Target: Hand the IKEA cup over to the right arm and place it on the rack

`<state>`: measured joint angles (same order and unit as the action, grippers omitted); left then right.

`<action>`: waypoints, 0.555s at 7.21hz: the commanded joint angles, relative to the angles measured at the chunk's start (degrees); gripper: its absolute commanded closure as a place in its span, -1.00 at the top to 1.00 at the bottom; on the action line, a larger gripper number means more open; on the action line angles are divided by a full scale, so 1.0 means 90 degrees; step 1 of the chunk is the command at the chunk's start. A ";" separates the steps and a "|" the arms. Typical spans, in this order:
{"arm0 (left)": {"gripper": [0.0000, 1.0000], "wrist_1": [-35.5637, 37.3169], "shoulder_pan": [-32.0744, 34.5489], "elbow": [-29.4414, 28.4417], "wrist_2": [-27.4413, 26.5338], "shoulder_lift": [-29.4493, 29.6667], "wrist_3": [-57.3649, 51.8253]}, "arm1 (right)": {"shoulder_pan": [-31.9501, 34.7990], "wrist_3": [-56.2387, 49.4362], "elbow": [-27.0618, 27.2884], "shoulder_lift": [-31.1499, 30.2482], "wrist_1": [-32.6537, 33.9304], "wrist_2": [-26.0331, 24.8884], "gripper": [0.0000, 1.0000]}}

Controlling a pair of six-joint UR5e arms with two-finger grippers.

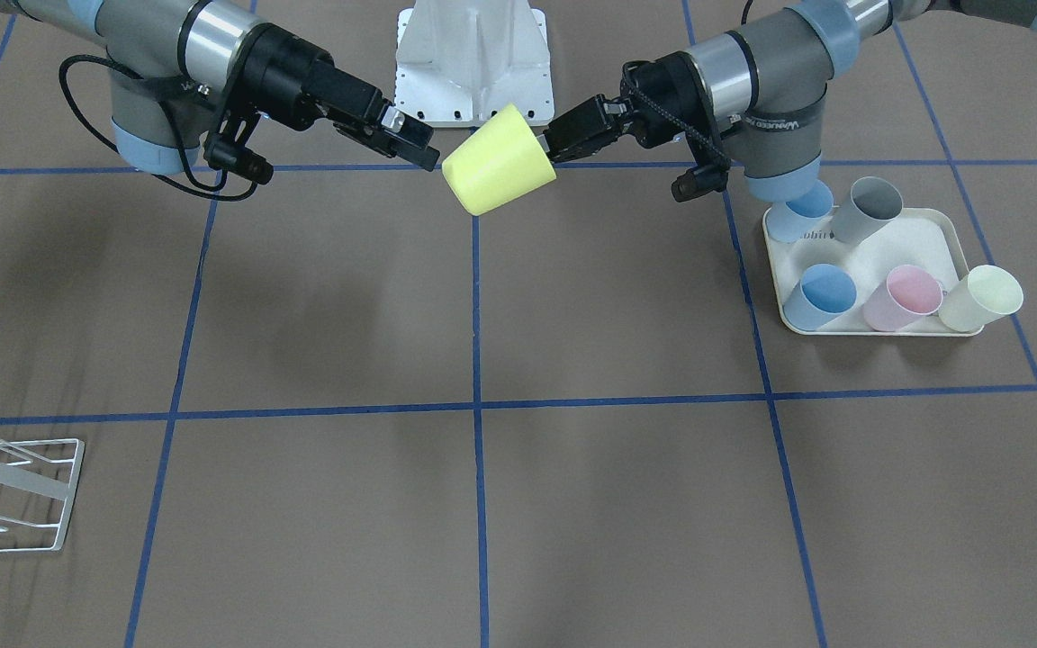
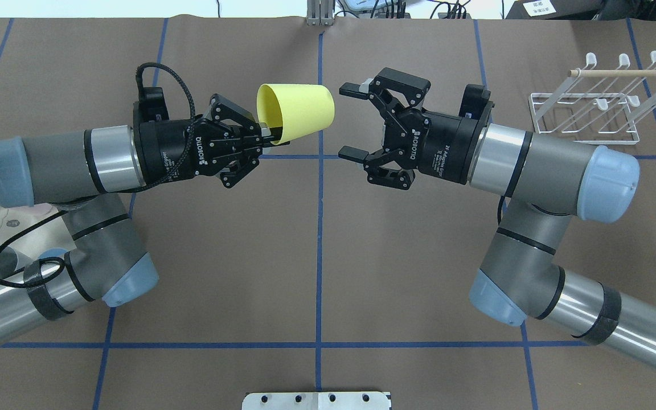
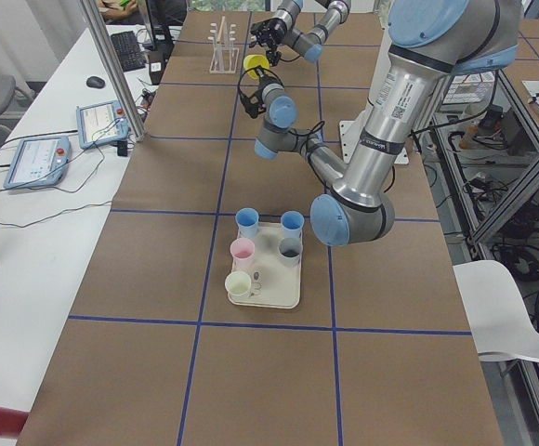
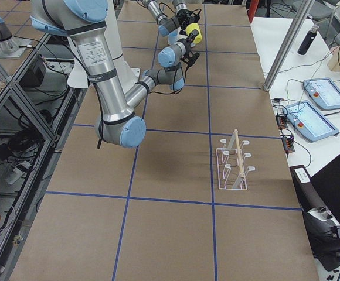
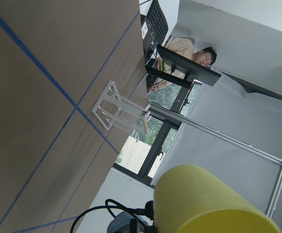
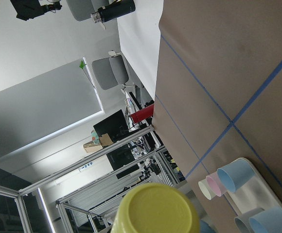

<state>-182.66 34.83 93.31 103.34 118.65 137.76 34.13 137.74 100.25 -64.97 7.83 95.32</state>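
Note:
The yellow IKEA cup [image 2: 299, 113] hangs on its side above the table's middle, base toward the right arm. My left gripper [image 2: 270, 134] is shut on its rim, one finger inside the mouth. My right gripper [image 2: 351, 121] is open, its fingertips level with the cup's base but a short gap away, not touching. Seen from the front, the cup [image 1: 496, 164] sits between the left gripper [image 1: 559, 142] and the right gripper [image 1: 424, 146]. The cup's wall [image 5: 204, 204] shows in the left wrist view and its base [image 6: 155, 211] in the right wrist view. The white wire rack [image 2: 590, 111] stands on the table at the far right.
A cream tray [image 1: 919, 236] holding several pastel cups lies on my left side, below the left arm's elbow. The white robot base [image 1: 473, 63] stands behind the grippers. The rack [image 1: 5, 486] is near the table's edge. A desk with tablets [image 4: 316, 105] runs along that edge.

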 commanded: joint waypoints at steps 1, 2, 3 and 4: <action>-1.00 0.0003 -0.0237 -0.0006 -0.0221 0.0107 0.0035 | -0.0042 0.0017 -0.0006 0.0002 -0.0011 -0.0006 0.96; -1.00 -0.0007 -0.0315 -0.0007 -0.0300 0.0108 0.0025 | -0.0052 0.0017 0.0004 0.0002 -0.0011 -0.0006 0.96; -1.00 -0.0007 -0.0335 0.0003 -0.0300 0.0108 0.0025 | -0.0052 0.0017 0.0004 0.0002 -0.0011 -0.0006 0.94; -1.00 -0.0045 -0.0345 0.0003 -0.0291 0.0108 0.0035 | -0.0052 0.0017 0.0004 0.0002 -0.0021 -0.0015 0.81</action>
<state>-182.81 31.98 93.30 100.78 119.59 138.01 33.70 137.90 100.27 -64.95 7.71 95.25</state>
